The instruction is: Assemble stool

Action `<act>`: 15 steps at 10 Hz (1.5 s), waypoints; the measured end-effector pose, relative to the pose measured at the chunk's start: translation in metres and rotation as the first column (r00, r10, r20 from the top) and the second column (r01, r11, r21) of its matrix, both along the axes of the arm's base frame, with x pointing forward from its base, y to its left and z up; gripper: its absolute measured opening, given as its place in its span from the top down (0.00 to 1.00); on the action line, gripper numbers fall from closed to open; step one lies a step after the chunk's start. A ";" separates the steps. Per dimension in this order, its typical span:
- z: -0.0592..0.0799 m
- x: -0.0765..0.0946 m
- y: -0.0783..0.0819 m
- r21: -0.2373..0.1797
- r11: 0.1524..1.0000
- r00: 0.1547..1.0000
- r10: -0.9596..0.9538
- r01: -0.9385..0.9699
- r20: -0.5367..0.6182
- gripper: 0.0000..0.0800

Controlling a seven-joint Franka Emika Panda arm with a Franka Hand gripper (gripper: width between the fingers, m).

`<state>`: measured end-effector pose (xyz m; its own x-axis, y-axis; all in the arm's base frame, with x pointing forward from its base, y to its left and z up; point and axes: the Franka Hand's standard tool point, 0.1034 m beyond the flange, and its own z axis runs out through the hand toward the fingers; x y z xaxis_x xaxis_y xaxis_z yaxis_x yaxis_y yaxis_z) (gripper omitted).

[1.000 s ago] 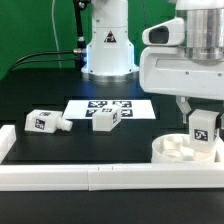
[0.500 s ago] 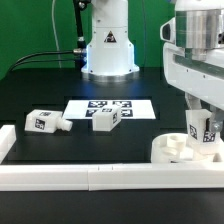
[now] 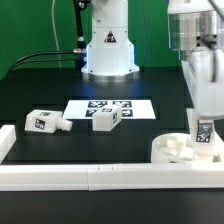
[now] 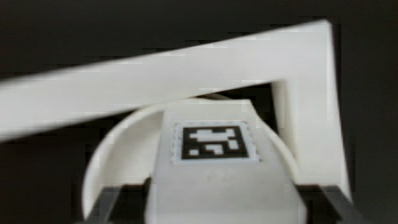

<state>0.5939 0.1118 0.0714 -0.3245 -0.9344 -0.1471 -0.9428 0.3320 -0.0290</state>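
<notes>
My fingers (image 4: 118, 207) are clamped on the blocky tagged end of one stool leg (image 3: 203, 134), a flat face under each pad. The leg hangs upright with its lower end down in the round seat (image 3: 172, 151), which sits on the bench at the exterior view's right, against the white rail (image 3: 100, 178).

I judge the leg light, stiff and smooth, so it could twist in the grip. The square block is the place to hold it, not the stubby shaft.

Two more legs wait on the bench: one (image 3: 45, 122) near the exterior view's left and one (image 3: 107, 119) on the marker board (image 3: 135, 104).

Compared with a second ago, the held leg has turned narrower to the camera.
</notes>
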 end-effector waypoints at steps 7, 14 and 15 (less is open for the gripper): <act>0.006 0.002 0.003 0.077 0.992 0.995 -0.102 0.100 0.015 0.33; 0.026 0.004 0.006 0.008 0.863 0.856 0.500 -0.506 0.130 0.19; 0.029 0.003 0.005 -0.005 0.772 0.765 0.631 -0.636 0.129 0.19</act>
<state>0.5966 0.1166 0.1001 0.3609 -0.9145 -0.1831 -0.9294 -0.3362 -0.1525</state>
